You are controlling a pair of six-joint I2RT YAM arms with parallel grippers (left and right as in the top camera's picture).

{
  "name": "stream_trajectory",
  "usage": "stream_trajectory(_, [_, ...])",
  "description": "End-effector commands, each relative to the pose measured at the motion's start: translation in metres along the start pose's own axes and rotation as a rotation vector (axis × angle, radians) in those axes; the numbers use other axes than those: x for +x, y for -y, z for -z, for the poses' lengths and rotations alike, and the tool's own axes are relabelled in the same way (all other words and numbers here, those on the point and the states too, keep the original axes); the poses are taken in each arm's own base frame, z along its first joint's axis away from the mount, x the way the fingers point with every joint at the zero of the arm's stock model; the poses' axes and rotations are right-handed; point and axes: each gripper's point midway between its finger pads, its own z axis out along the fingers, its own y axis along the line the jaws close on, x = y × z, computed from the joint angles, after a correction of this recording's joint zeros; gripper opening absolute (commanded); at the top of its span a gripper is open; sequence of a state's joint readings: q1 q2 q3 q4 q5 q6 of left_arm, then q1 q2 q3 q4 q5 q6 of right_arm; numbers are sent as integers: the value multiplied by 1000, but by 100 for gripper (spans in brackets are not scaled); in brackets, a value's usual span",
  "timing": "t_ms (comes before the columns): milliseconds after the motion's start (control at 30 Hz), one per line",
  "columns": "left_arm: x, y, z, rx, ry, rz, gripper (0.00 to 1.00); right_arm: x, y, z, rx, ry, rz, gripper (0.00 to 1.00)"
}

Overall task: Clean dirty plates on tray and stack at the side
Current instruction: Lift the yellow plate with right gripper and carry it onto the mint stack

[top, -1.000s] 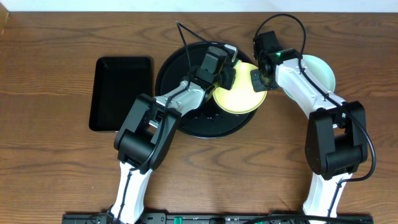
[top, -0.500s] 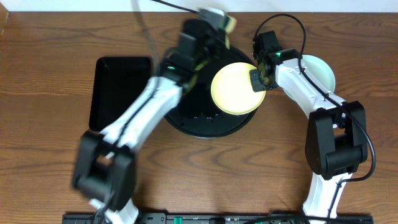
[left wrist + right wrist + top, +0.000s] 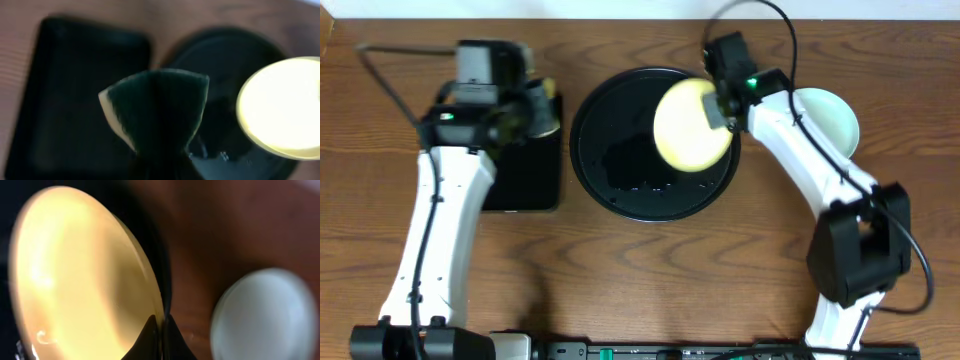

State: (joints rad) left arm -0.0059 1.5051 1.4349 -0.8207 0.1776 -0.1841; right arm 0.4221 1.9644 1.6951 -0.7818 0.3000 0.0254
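Note:
The pale yellow plate hangs tilted over the right part of the round black tray. My right gripper is shut on its right rim; the right wrist view shows the fingers pinching the plate's edge. A pale mint-green plate lies on the table to the right of the tray, also seen as a mint-green plate in the wrist view. My left gripper is far left, shut on a green and yellow sponge that hides its fingers.
A smaller rectangular black tray lies left of the round tray, under my left gripper. Wet glints show on the round tray's floor. The wooden table's back edge runs close behind both trays.
My left arm has swung away from the yellow plate to the left, carrying the sponge over the rectangular tray. The right gripper has shifted the plate slightly up and left.

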Motion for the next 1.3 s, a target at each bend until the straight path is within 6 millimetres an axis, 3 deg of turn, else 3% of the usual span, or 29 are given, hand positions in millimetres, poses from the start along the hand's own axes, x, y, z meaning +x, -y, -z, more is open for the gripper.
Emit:
stream_trajectory(0, [8,-24,2,-15,-34,78,8,-50,4,72,152,198,73,1])
stream_trajectory(267, [28,-53,-15,5,-87,142,8,-74,-25,141,531,375,182,1])
stream_trajectory(400, [32,-49,-23,48,-91,98,8,-77,-32,167,660,442,134,1])
stream_trajectory(500, [35,-51,-27,46,-100,100,8,-79,-35,176,682,472,105,1])
stream_trajectory(1033, [50,-59,-57,35,-195,94,8,-80,-24,168,638,508,-62,1])
stream_trajectory(1133, [51,-60,-61,37,-201,48,8,-80,-31,148,513,476,-58,1])
stream_trajectory(1267, [52,-63,-68,41,-208,-18,8,-69,-38,105,239,358,-97,1])
